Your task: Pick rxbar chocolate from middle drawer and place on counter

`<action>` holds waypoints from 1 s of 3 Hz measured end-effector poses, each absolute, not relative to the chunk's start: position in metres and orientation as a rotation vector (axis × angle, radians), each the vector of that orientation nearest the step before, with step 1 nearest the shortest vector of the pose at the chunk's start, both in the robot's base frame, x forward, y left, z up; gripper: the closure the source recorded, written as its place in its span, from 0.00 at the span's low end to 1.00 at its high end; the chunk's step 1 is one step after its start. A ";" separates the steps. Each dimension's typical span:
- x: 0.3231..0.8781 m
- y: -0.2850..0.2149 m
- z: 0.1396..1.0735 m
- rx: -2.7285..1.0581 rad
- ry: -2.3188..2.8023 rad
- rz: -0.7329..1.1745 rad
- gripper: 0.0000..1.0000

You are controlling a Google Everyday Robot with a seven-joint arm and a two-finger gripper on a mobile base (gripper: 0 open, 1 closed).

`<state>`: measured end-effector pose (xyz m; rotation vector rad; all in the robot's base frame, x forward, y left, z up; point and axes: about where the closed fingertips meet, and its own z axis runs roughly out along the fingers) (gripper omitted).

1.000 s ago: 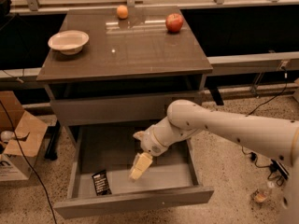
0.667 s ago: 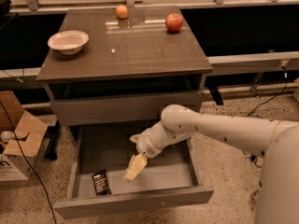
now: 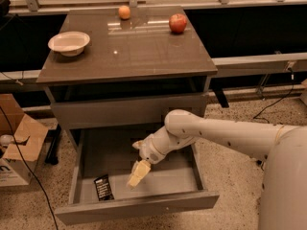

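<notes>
Moved: your end effector (image 3: 138,174) is edging left and down over the open drawer (image 3: 139,207), closing on the bar (image 3: 103,187). The arm (image 3: 225,135) is swinging in with it from the right.
Unmoved: the bar is lying where it lay a second ago, flat on the drawer floor near the front left corner.
Gap: the end effector is hanging just beside the bar, to its right and slightly above, not touching it.
End effector state: it is fully apart. No object is showing in it.
Meaning: you are watching an approach that is still running. The grasp is not yet made, and the lift and the placing on the table (image 3: 129,51) are both ahead.
Next, as a judgement: you are needing a little more travel left, then a descent squarely onto the thin wrapper.
Bars: one, in the drawer.
Drawers: two showing, the open one and a closed front (image 3: 127,110) above it.
Bowls: one (image 3: 69,42), on the table's left.
Apples: one (image 3: 178,23), at the back right.
Oranges: one (image 3: 124,12), at the back edge.
Boxes: one (image 3: 19,147), on the floor at left.
</notes>
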<state>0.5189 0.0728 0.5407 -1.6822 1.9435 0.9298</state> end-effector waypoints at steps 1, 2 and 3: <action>0.530 0.101 0.496 -1.691 1.947 0.991 0.00; 0.536 0.122 0.463 -1.696 1.956 1.031 0.00; 0.540 0.148 0.430 -1.659 1.983 1.067 0.00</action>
